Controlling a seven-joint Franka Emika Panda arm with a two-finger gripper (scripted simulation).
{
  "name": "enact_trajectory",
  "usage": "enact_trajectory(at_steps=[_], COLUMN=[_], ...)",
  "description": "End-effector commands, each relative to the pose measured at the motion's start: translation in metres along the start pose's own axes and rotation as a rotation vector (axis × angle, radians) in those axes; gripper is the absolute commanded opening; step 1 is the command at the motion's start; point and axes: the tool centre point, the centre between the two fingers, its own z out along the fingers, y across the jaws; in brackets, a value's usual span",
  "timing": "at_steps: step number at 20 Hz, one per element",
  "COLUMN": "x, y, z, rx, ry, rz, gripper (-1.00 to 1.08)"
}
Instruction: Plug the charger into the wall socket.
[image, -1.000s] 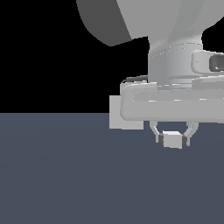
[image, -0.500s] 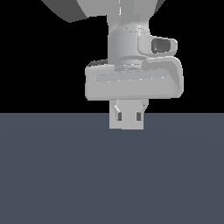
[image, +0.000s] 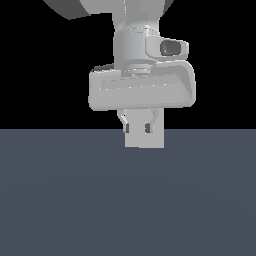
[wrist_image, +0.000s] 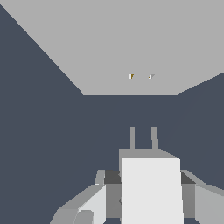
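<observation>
Gripper (wrist_image: 148, 192) pinching the small off-white rectangular charger (wrist_image: 151, 188), prongs aimed at the flat light-grey square wall socket (wrist_image: 131, 43) just ahead, could, I reckon, miss those two yellowish holes (wrist_image: 140, 76) if slightly off-line.

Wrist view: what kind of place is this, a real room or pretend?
Most likely pretend: a plain computer-made test scene. The floor is flat dark blue-grey with nothing but black behind. The wall socket is a bare grey plate, and the end effector holds a blocky off-white charger.
</observation>
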Motion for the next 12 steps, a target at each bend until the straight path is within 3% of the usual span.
enact_trajectory(at_steps=[1,12], x=[0.001,0.031], y=[0.000,0.000], z=[0.000,0.004], rx=[0.000,0.001], ry=[0.000,0.000], rz=[0.000,0.000], gripper=[-1.00,-1.00])
